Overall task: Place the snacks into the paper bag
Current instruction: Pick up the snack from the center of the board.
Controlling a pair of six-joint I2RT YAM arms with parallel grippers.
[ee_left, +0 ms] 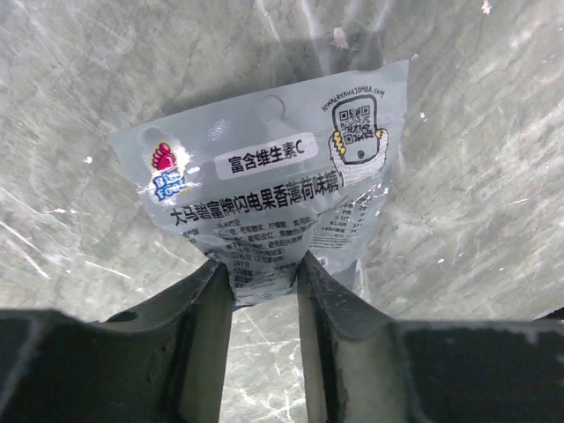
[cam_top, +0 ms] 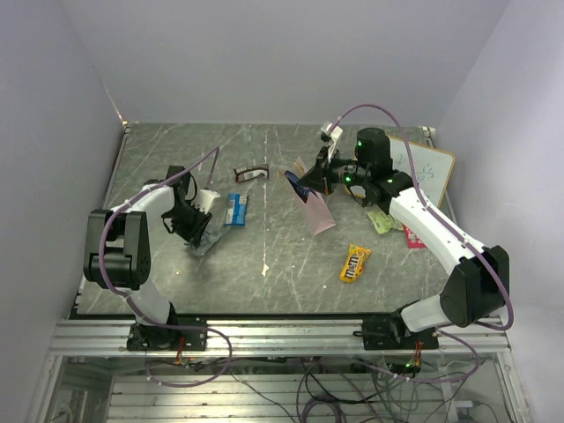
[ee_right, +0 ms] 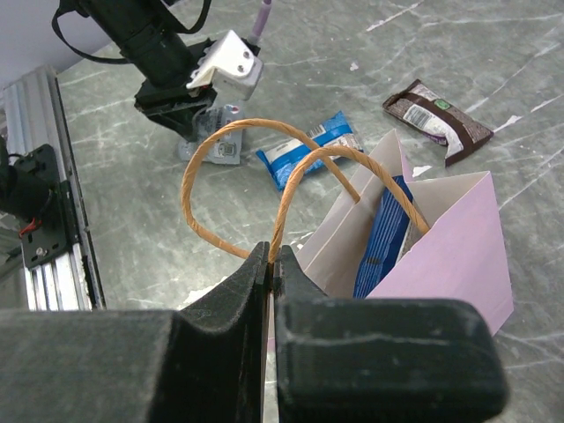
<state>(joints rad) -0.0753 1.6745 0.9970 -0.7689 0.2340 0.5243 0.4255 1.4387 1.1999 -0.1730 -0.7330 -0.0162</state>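
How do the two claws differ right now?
The left gripper has its jaws apart; the right gripper has them shut. The left gripper straddles a silver packet lying on the table; the right gripper pinches the paper bag's handle. Both are black two-finger claws.

Grey-green marbled table (cam_top: 282, 286). Left side: silver-grey foil packet (ee_left: 264, 167), blue-white packet (cam_top: 235, 210) near it. Toward far edge: brown bar (cam_top: 251, 174). Centre: pale pink paper bag (cam_top: 319, 213), tilted. Right side: yellow M&M's packet (cam_top: 355, 263), light green packet (cam_top: 382, 222), pink-red packet (cam_top: 411, 238). Far right corner: white scribbled board (cam_top: 429, 167).
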